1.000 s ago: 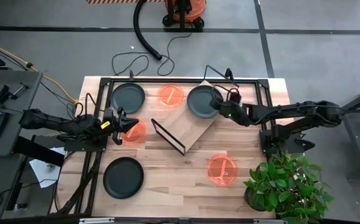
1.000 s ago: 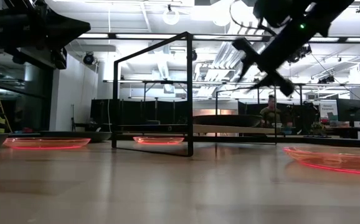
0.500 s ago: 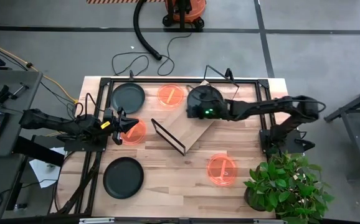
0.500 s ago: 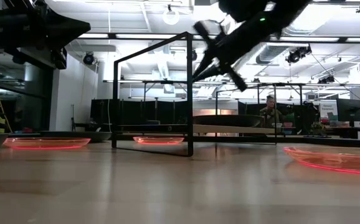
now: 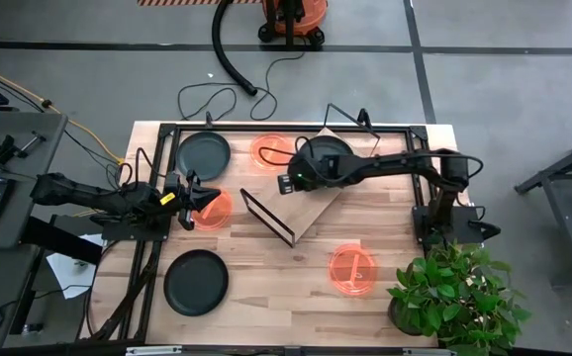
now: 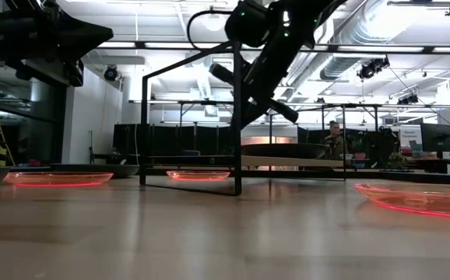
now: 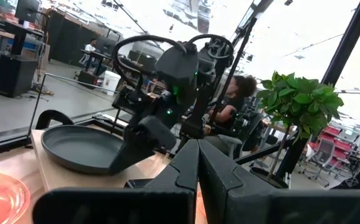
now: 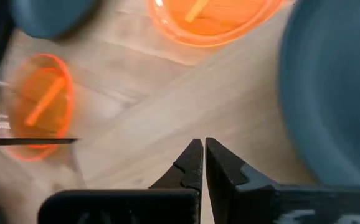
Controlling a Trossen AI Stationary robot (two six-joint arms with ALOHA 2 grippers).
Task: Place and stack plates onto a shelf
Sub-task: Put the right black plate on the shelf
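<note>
Dark jointed arms, green indicator lights

My right gripper (image 5: pixel 284 184) is black, with a small green light showing on the arm behind it. My left gripper (image 5: pixel 210 201) is black too, with a yellow mark near its wrist. Three plates are dark grey: one on the shelf (image 5: pixel 323 158), one at the far left (image 5: pixel 204 154), one at the near left (image 5: pixel 196 282). Three are see-through orange: far (image 5: pixel 270 150), under my left gripper (image 5: pixel 217 210), and near right (image 5: pixel 352 269). The shelf (image 5: pixel 301 210) is pale wood on a black wire frame. The table (image 5: pixel 266 287) is light wood with darker streaks. The plant (image 5: pixel 454 297) is green.
</note>
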